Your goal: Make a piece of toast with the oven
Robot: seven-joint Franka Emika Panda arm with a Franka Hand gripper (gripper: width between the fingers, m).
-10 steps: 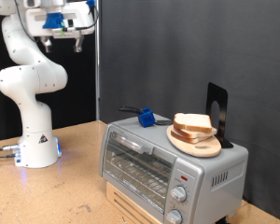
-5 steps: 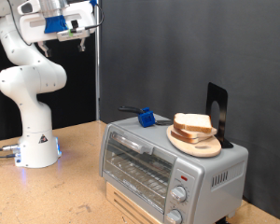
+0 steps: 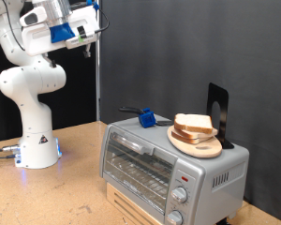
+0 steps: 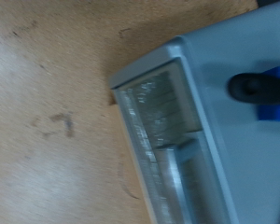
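Two pale bread slices (image 3: 194, 124) with tan crust lie stacked on a round wooden plate (image 3: 197, 142) on top of the silver toaster oven (image 3: 169, 164). The oven's glass door is shut, with two knobs and a red light at its front right. My gripper (image 3: 82, 37) is high up at the exterior view's upper left, far from the oven and the bread, and nothing shows between its fingers. The wrist view looks down on the oven (image 4: 187, 121) and its door handle, blurred. No fingers show in the wrist view.
A blue clip-like object (image 3: 146, 118) with a black handle lies on the oven's top, also in the wrist view (image 4: 266, 91). A black stand (image 3: 218, 111) rises behind the plate. The oven sits on a wooden box on a wooden table (image 3: 75, 187). A black curtain hangs behind.
The arm's hand has tilted and swung slightly toward the exterior view's right while staying high. The oven, plate and bread have not moved.
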